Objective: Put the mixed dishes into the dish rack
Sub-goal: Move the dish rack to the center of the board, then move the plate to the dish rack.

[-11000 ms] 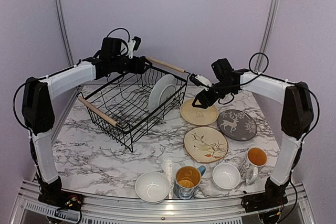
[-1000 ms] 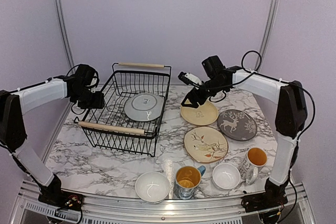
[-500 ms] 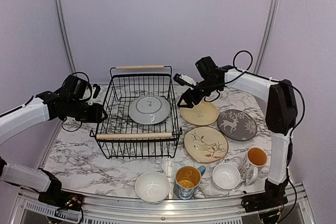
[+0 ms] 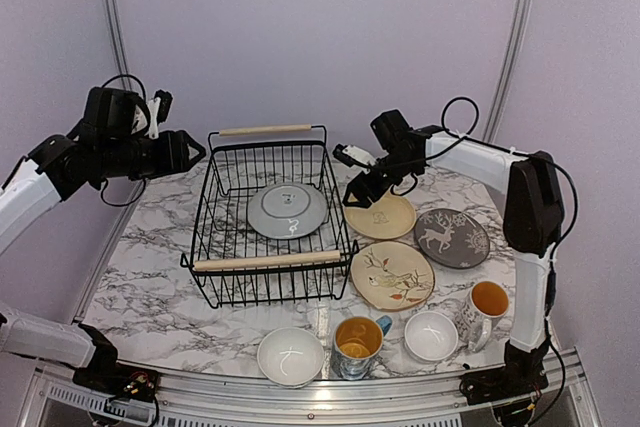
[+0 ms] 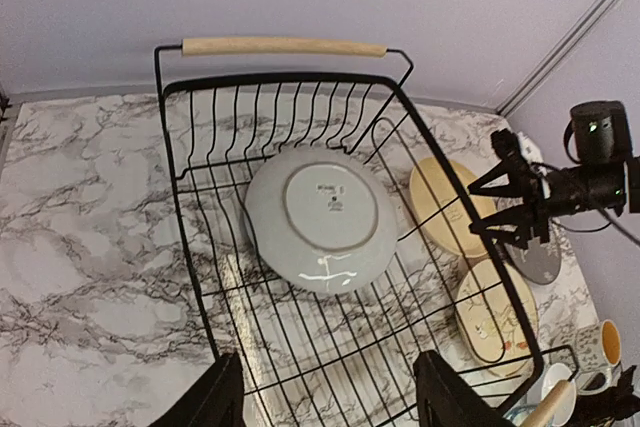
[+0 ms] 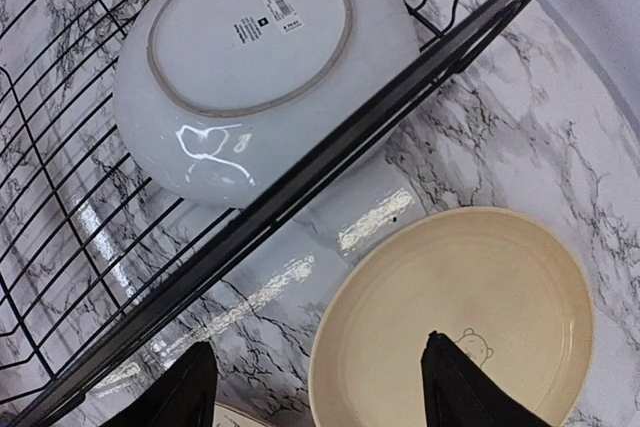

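The black wire dish rack sits at the table's middle left, and a grey-white plate lies upside down inside it. The pale yellow plate, grey reindeer plate and cream bird plate lie to its right. Two white bowls and two yellow-lined mugs stand along the front. My left gripper is open and empty, raised left of the rack and looking down into it. My right gripper is open and empty above the pale yellow plate's left edge. No red or teal plate is in view.
The rack's far wooden handle is near the back wall. The rack's right rim runs close beside the pale yellow plate. Metal frame posts stand at both back corners.
The rack has swung round and shifted right and now sits square to the table. My left gripper has lifted up and away from the rack's left side. My right gripper has barely moved.
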Robot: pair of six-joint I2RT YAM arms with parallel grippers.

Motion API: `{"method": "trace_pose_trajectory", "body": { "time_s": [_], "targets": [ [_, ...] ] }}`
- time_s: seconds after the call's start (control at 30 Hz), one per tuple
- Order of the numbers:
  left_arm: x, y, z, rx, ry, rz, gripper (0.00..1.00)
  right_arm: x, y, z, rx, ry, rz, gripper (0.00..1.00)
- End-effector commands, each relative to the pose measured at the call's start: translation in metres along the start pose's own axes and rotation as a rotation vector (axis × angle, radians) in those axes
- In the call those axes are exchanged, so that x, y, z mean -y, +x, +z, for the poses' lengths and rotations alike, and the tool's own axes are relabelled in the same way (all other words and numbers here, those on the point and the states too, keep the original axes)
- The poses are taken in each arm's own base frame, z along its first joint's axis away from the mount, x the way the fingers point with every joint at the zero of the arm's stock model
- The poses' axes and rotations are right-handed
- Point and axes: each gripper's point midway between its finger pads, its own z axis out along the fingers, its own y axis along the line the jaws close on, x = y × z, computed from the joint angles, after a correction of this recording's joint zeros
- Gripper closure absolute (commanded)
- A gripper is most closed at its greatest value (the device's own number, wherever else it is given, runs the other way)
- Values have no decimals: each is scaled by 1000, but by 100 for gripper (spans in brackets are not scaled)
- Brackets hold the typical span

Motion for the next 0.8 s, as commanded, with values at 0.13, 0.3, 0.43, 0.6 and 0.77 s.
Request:
{"method": "trace_pose_trajectory", "body": {
  "time_s": [0.13, 0.3, 0.43, 0.6, 0.77],
  "targets": [
    [42, -42, 69, 29, 116, -85, 37, 29, -40, -77, 100, 276, -114, 30],
    [50, -22, 132, -71, 67, -83, 37, -5, -71, -87, 128, 305, -289, 28],
    [48, -5, 166, -125, -31, -49, 36, -34, -87, -65, 118, 288, -386, 27],
    [30, -5, 176, -86, -148, -56, 36, -64, -91, -16, 30, 306, -530, 26],
    [17, -48, 124, 112, -203, -78, 34, -84, -79, 28, -66, 320, -668, 26]
  ]
}}
